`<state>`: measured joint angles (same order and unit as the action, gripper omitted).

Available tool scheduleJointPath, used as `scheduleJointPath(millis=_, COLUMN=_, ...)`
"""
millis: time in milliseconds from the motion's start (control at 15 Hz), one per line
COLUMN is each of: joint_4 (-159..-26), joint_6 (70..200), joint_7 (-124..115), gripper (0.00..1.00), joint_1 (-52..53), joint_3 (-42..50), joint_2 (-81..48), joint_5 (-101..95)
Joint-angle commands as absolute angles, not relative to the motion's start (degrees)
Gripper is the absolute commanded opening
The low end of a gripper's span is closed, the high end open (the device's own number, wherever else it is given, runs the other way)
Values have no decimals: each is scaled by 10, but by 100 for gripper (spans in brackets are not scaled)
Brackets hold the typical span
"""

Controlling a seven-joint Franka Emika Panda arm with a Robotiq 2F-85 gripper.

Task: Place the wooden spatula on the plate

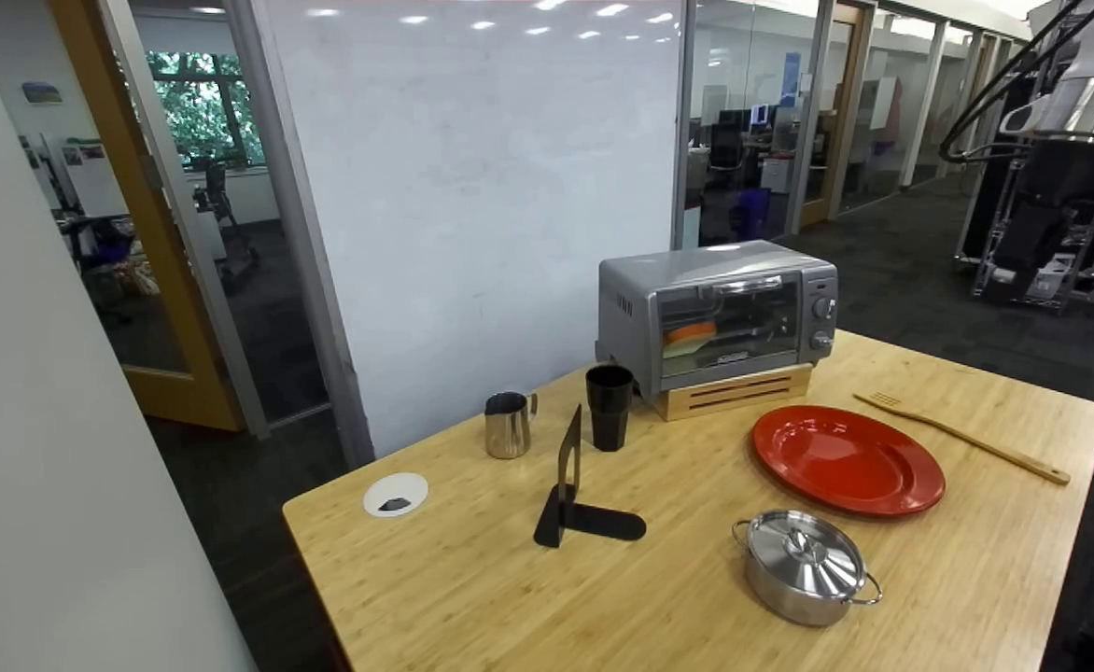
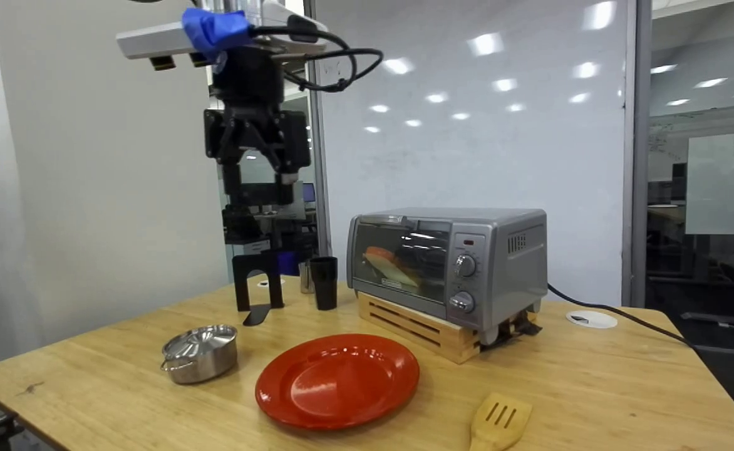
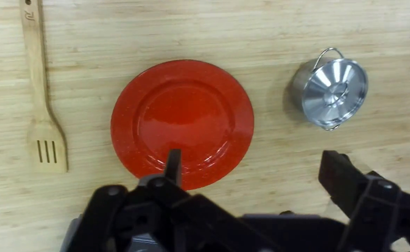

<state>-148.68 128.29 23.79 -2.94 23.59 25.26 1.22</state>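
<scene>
Wooden table (image 1: 472,579), glass-walled rooms (image 1: 734,103) behind, spatula (image 3: 40,87) beside plate (image 3: 183,120)

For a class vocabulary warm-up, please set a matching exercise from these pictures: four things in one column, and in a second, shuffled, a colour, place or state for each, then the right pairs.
Things
1. slotted wooden spatula
2. plate
3. two-handled pot
4. tumbler

Colour, place or state
A. red
B. beside the metal pitcher
C. light tan
D. covered by a lid

Pairs: 1-C, 2-A, 3-D, 4-B

Black jaws, white-silver arm (image 1: 1090,105), looping cables (image 2: 349,52), blue wrap (image 2: 215,29) (crumpled).
</scene>
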Motion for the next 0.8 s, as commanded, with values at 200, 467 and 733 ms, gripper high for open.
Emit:
scheduleJointPath(millis=200, joint_4=-1354, joint_6=1350, joint_7=311, gripper=100, joint_1=-27, joint_3=300, joint_2=17, joint_5=114)
scheduleJointPath(millis=467, joint_4=-1293, joint_6=1376, joint_7=301, gripper=100, joint_1=-97, joint_3=251, joint_2=-100, joint_5=145)
scheduleJointPath(millis=733, joint_4=-1245, joint_6=1385, joint_7=272, gripper=100, joint_1=-159, joint_3=209, joint_2=-176, joint_5=111)
